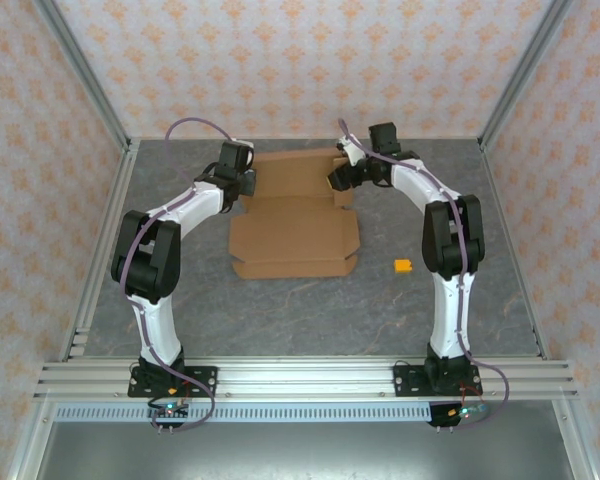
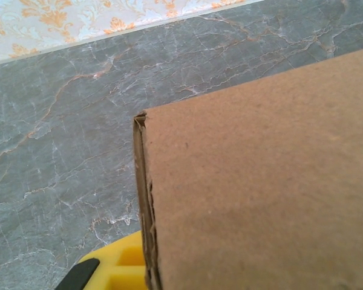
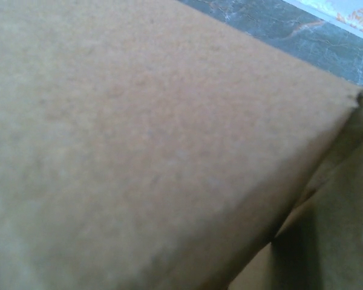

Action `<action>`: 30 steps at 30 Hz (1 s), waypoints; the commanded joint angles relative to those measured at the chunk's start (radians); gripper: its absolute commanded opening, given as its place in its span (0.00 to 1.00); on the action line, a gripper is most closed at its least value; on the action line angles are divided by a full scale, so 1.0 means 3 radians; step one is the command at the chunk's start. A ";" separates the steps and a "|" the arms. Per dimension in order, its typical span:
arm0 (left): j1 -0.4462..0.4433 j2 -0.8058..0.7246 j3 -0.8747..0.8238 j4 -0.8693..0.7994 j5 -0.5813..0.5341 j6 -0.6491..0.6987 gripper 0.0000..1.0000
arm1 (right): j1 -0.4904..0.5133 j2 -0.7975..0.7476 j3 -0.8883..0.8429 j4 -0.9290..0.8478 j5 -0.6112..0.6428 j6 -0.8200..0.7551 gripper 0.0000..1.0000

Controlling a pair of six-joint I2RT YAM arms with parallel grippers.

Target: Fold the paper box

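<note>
The paper box [image 1: 295,235] is a brown cardboard sheet lying partly folded in the middle of the table, with its far panel [image 1: 295,170] raised. My left gripper [image 1: 244,183] is at the far panel's left edge. In the left wrist view, the cardboard's cut edge [image 2: 142,199] runs down beside one yellow finger [image 2: 118,266]; the other finger is hidden behind the sheet, and the gripper is shut on it. My right gripper [image 1: 338,178] is at the panel's right side flap. Close brown cardboard [image 3: 139,121] hides its fingers in the right wrist view.
A tiny orange block [image 1: 403,266] lies on the grey marble-patterned table [image 1: 310,310] to the right of the box. Patterned walls and metal rails [image 1: 105,100] enclose the table on three sides.
</note>
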 commanded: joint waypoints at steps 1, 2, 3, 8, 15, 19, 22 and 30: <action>-0.0045 0.0042 0.0056 -0.0151 0.0046 0.0115 0.00 | 0.0147 0.0065 0.0084 0.0241 0.0165 0.0200 0.64; -0.0047 0.0037 0.0056 -0.0150 0.0047 0.0113 0.00 | 0.0178 0.0066 0.0083 0.0268 0.0276 0.0256 0.65; -0.0047 0.0033 0.0055 -0.0148 0.0049 0.0104 0.00 | 0.0211 0.0078 0.0088 0.0310 0.0429 0.0339 0.67; -0.0045 0.0007 0.0045 -0.0153 0.0011 0.0059 0.00 | 0.0267 0.0083 0.0047 0.0356 0.1037 0.0620 0.74; -0.0046 0.0025 0.0061 -0.0161 -0.0030 0.0060 0.00 | 0.0153 -0.0070 -0.0085 0.0184 0.0812 0.0580 0.86; -0.0040 0.0029 0.0066 -0.0161 -0.0034 0.0063 0.00 | 0.0059 -0.0165 -0.0131 0.0132 0.0456 0.0598 0.99; -0.0041 0.0039 0.0077 -0.0167 -0.0047 0.0070 0.00 | 0.0042 -0.0194 -0.0141 0.0032 0.0243 0.0499 0.99; -0.0037 0.0040 0.0077 -0.0176 -0.0053 0.0077 0.00 | 0.0037 -0.0247 -0.0183 0.0106 -0.0076 0.0591 0.99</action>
